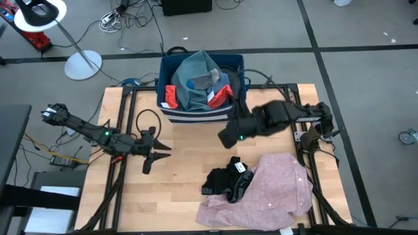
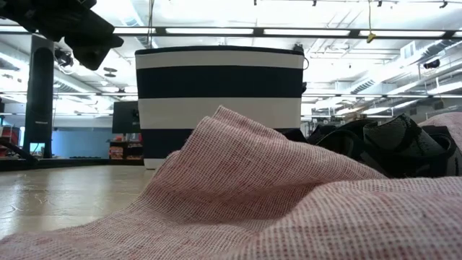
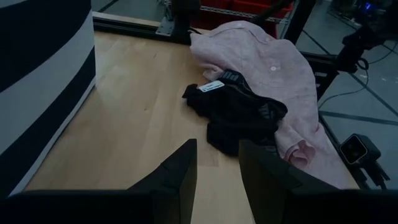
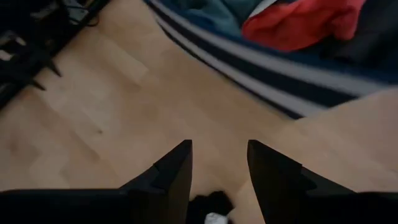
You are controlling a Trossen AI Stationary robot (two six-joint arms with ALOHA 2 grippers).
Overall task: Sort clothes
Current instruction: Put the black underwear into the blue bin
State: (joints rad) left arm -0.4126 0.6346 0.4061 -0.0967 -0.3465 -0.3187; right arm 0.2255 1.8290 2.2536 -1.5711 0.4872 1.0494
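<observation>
Both empty, part-open — left gripper (image 1: pixel 157 151) over bare table (image 1: pixel 183 150), right gripper (image 1: pixel 226 137) beside bin (image 1: pixel 199 112).

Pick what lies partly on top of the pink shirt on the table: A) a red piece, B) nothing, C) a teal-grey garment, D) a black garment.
D: the high view shows the black garment overlapping the edge of the pink shirt on the table.

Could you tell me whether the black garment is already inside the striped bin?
No, the black garment lies on the table, partly on the pink shirt, well apart from the striped bin.
</observation>
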